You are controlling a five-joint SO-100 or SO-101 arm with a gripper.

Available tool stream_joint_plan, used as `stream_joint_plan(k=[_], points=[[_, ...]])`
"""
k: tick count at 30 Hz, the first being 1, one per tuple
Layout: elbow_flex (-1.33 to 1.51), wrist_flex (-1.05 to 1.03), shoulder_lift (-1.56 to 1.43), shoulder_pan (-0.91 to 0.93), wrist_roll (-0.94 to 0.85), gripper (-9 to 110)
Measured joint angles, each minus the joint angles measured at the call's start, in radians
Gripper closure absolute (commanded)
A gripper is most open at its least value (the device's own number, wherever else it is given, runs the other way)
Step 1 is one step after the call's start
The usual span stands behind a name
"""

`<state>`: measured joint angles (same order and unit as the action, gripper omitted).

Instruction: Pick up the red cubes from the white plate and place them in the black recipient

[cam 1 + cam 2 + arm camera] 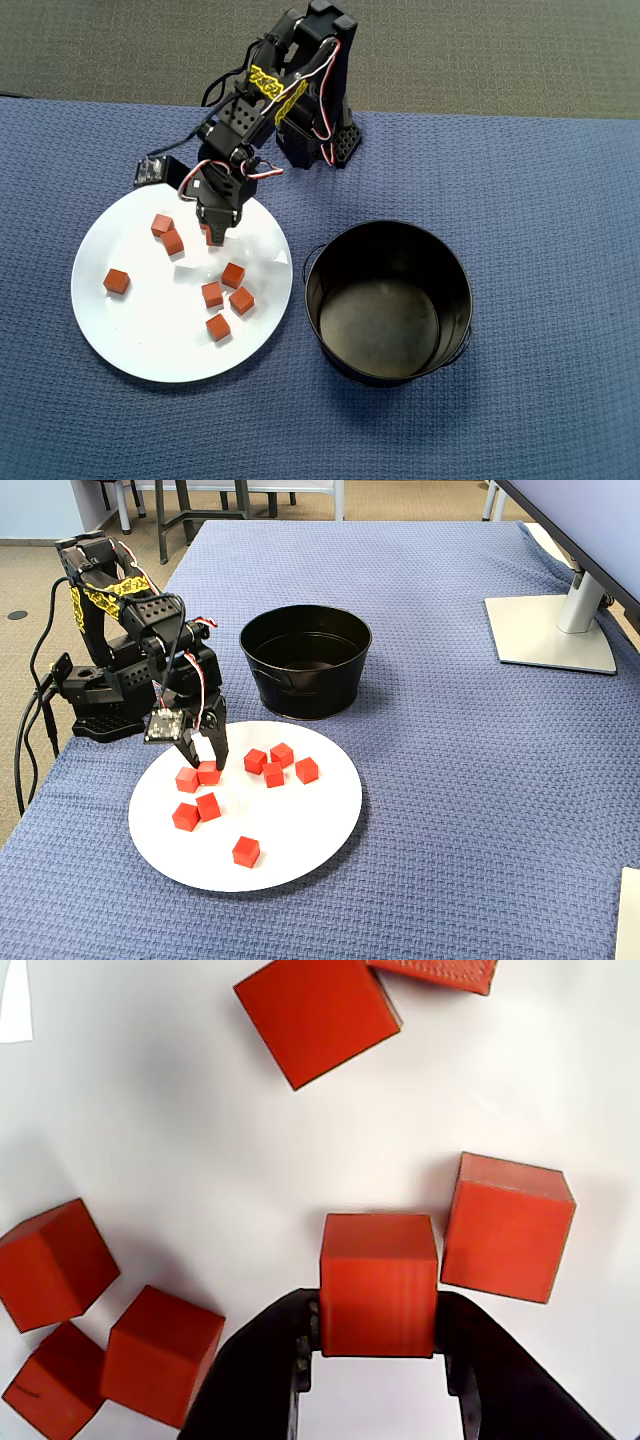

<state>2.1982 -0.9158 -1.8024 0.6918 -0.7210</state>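
Tablecloth [480, 780]: blue woven cloth covers the whole table under everything.
Monitor stand [555, 630]: grey base at the far right of the fixed view, well apart from the rest.
Plate [130, 340]: large round white plate, just beside the pot on its left in the overhead view.
Pot [388, 300]: round black pot with tall walls and thin side handles; its dark shiny inside holds no cubes.
Arm [300, 100]: black arm with yellow tape, its base behind the plate, bent down over the plate's upper part.
Gripper [378, 1345]: both black jaws press the sides of one cube [379, 1280], low over the plate.
Other cubes [228, 300]: eight more small red cubes lie scattered on the plate; one [508, 1225] sits just beside the clamped cube in the wrist view.
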Motion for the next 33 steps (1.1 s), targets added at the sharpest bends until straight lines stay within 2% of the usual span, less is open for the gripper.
stream_joint_plan(k=[22,33], points=[[-0.199,-0.328,-0.281,-0.138,0.173,101],[-0.373,-0.354,-0.38,-0.483,0.462,102]])
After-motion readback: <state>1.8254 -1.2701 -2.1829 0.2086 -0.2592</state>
